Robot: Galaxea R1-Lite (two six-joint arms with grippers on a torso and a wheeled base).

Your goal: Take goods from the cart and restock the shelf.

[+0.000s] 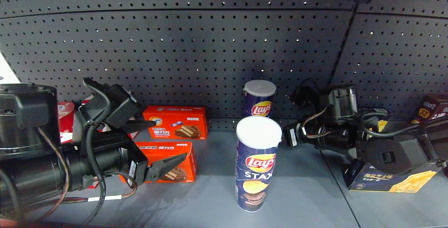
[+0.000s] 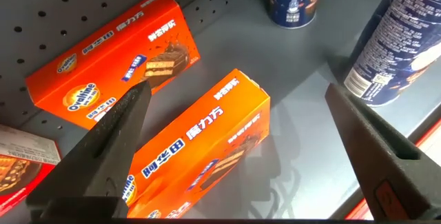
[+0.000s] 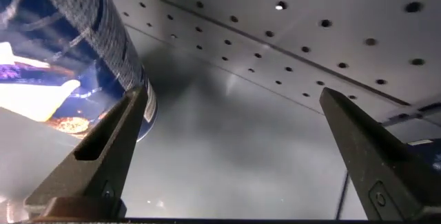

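Two blue chip cans stand on the grey shelf [image 1: 308, 200]: the front can [image 1: 258, 161] mid-shelf, the back can [image 1: 259, 98] by the pegboard. Two orange wafer boxes lie to their left, the back box [image 1: 176, 122] and the front box [image 1: 159, 148]. My left gripper [image 1: 164, 144] hangs open just over the front box [image 2: 207, 141], holding nothing, with the back box [image 2: 110, 58] beyond it. My right gripper [image 1: 290, 116] is open and empty to the right of the back can, facing the pegboard. A chip can [image 3: 76, 65] stands close beside one finger [image 3: 110, 148].
Red packets [image 1: 64, 116] sit behind my left arm. Under my right arm lies a dark box with yellow print [image 1: 388, 180]. A brown box [image 1: 430, 109] is at the far right. The pegboard wall [image 1: 210, 46] closes off the back. Bare shelf lies in front of the cans.
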